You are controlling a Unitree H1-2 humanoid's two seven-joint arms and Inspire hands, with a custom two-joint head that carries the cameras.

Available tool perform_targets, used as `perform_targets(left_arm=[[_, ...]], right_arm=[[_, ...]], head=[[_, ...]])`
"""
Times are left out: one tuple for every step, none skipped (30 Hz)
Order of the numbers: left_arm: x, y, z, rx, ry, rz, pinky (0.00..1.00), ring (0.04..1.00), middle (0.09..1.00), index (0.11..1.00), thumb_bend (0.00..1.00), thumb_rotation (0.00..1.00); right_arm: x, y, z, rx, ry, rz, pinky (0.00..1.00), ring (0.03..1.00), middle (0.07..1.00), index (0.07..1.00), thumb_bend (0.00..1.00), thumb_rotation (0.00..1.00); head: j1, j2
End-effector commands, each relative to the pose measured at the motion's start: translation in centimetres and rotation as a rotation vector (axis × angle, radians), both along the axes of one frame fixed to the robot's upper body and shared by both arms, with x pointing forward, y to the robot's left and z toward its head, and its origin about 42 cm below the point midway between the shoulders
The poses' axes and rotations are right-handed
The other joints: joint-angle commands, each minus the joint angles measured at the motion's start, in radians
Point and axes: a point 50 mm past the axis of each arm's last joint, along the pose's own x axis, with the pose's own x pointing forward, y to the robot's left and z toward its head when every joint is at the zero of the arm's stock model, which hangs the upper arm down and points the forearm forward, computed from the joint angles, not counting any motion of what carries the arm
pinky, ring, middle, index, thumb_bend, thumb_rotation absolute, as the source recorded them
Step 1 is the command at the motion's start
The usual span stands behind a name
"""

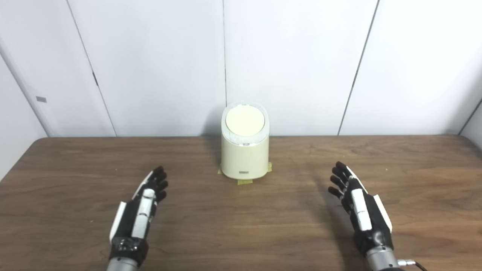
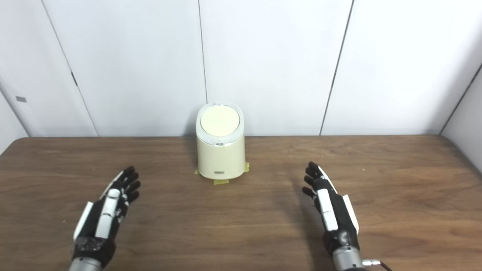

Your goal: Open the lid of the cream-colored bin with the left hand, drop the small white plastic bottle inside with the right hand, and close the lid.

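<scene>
- The cream-colored bin (image 1: 244,160) stands upright at the far middle of my table (image 1: 241,226), close to the back edge; it is a rounded, smooth-walled tub with a small label low on its front; yellow tape marks (image 1: 245,181) peek out at its base
- Its lid (image 1: 244,121) is shut; a round cream disc set in a paler ring, sloped so it faces toward me
- I cannot see the small white plastic bottle in either view

One bin (image 1: 244,150) — two robot hands (image 1: 145,205)
</scene>
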Motion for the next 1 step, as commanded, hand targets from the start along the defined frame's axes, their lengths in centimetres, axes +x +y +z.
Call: perform_targets(left_arm=[[-0.39, 0.21, 0.34, 0.010, -0.043, 0.011, 0.95, 0.934, 0.939, 0.954, 0.47, 0.90]], right_arm=[[0.33, 0.24, 1.66, -0.015, -0.085, 0.012, 0.84, 0.918, 0.928, 0.924, 0.61, 0.97]], head=[[0.000, 0.005]])
